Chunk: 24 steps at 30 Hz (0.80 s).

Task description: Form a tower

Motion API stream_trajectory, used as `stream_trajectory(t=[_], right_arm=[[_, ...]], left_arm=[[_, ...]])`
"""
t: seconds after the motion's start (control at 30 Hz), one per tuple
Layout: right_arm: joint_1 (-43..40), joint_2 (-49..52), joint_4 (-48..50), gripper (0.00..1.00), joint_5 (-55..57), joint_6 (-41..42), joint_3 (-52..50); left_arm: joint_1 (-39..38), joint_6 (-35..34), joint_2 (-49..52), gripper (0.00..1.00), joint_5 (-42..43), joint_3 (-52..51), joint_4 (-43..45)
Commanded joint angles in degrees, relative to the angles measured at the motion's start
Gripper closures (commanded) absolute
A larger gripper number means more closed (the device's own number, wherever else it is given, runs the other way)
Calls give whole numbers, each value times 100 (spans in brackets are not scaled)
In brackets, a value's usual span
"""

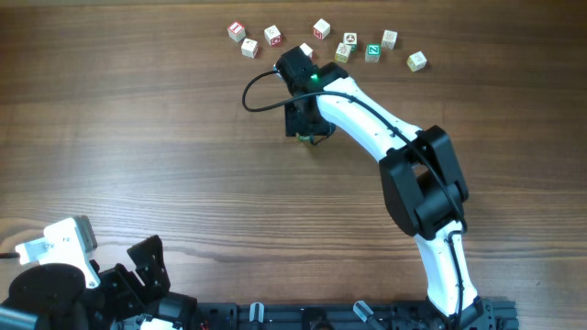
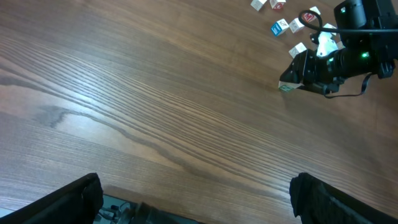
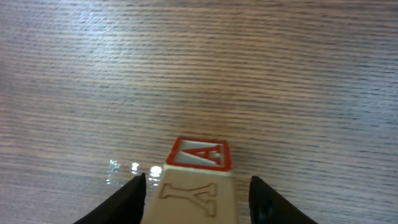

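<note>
In the right wrist view a pale cube with an engraved Y sits between my right gripper's fingers, one finger close beside it and a gap at the other. A red-framed A cube touches it just beyond. This is the tower; from overhead the right gripper hides nearly all of it, with only a green-printed edge showing. The left wrist view shows its green-printed cube under that gripper. My left gripper stays open and holds nothing at the near left corner.
Several loose alphabet cubes lie in a row along the far edge, just behind the right arm, and also show as a cluster in the left wrist view. A black cable loops left of the right wrist.
</note>
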Motion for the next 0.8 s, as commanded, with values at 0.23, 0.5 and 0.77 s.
stream_trajectory(t=[0.23, 0.5, 0.77], right_arm=[[131, 94, 98, 46, 323, -26, 83], [131, 190, 144, 53, 404, -26, 46], [131, 195, 136, 46, 511, -28, 33]], left_arm=[[22, -35, -15, 0, -70, 0, 0], [22, -35, -15, 0, -70, 0, 0], [22, -33, -15, 0, -70, 0, 0]])
